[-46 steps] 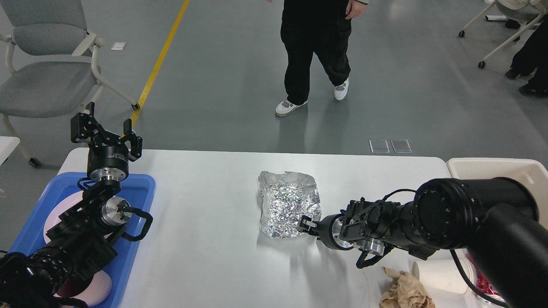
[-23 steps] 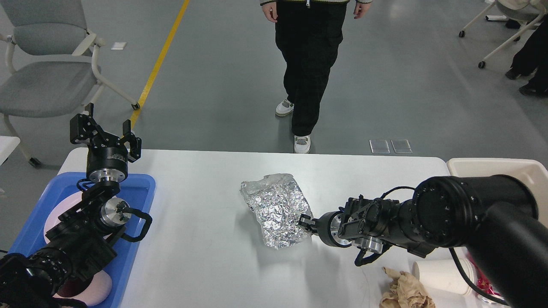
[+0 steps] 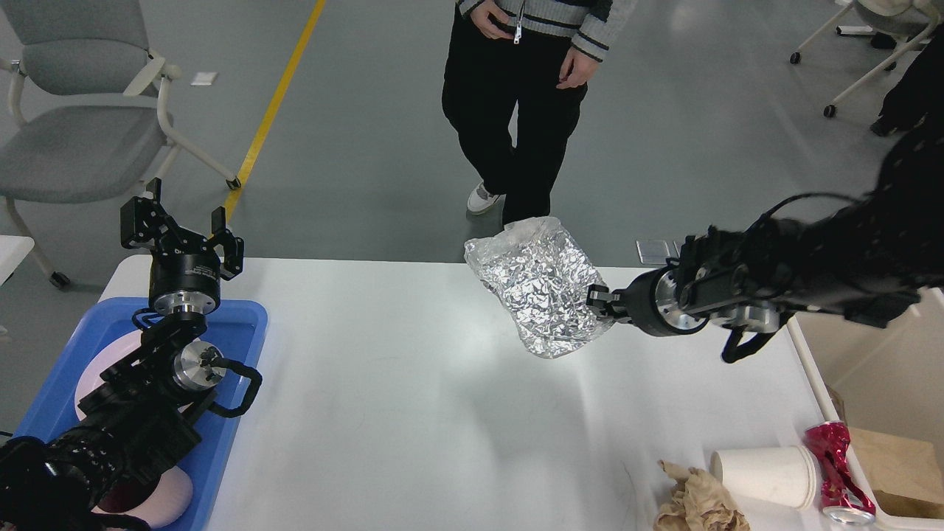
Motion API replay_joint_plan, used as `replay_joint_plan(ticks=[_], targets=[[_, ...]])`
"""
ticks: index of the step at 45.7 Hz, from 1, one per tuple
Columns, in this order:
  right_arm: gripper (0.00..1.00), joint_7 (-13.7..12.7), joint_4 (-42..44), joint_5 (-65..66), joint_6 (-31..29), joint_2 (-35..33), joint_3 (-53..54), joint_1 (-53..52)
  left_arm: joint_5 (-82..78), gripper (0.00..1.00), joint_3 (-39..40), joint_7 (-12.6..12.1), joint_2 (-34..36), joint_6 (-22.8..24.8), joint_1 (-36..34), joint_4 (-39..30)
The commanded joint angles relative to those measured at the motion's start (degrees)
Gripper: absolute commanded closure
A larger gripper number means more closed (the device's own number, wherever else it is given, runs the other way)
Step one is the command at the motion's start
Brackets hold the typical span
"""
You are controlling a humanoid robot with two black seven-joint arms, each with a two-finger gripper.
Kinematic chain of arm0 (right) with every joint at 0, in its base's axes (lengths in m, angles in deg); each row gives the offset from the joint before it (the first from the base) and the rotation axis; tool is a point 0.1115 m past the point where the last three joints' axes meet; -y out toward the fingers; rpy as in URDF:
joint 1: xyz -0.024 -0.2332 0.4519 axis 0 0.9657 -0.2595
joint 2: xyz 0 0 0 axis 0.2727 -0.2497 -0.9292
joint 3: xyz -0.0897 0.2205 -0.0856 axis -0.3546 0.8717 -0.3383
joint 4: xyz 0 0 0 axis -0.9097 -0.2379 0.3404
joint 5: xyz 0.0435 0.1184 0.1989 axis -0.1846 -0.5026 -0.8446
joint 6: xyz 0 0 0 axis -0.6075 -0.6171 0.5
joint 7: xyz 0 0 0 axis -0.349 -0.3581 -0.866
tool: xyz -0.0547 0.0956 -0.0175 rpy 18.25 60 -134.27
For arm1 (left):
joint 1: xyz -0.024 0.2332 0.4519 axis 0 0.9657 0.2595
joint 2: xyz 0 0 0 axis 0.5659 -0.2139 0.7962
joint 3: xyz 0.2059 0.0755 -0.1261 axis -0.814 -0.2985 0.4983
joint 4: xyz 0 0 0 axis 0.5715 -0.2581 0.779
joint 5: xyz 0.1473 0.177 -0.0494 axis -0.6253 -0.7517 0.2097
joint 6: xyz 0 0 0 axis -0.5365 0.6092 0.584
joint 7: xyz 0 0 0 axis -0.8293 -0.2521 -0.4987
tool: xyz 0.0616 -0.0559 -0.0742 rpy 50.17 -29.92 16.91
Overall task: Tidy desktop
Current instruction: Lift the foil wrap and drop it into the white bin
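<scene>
Head view shows you the desktop (image 3: 413,413), the wide white rounded-corner tabletop, with a crumpled sheet of silver aluminium foil (image 3: 542,287) lifted clear above its far edge, toward 1 o'clock from the table's middle. The right gripper (image 3: 601,302) has its fingers pressed together on the foil's right-hand edge, so the sheet hangs out to 9 o'clock from the fingertips, its long axis running from about 11 to 5 o'clock. What your coming move turns on, I judge, is the cream rectangular bin (image 3: 870,369): it lies at 4 o'clock from the gripper, on the side away from the foil, so the sheet would trail behind as you swing over (watch it does not snag the rim). The right arm is far the nearer. The left gripper (image 3: 181,232) stands with fingers spread above the blue plastic tray (image 3: 243,317), well apart at 9 o'clock.
</scene>
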Motion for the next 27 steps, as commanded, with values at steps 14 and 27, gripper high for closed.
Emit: replay_joint_plan(ticks=[14,27], targets=[[1.00,-0.2,-10.9,6.1,-8.0,-10.2,-6.7,-18.4,0.0,0.04,0.0,0.0,0.1,0.0,0.1,0.0],[1.00,-0.4,14.4,5.7,-0.7,-20.4,-15.2,9.1,0.0,0.04,0.0,0.0,0.1,0.0,0.1,0.0]])
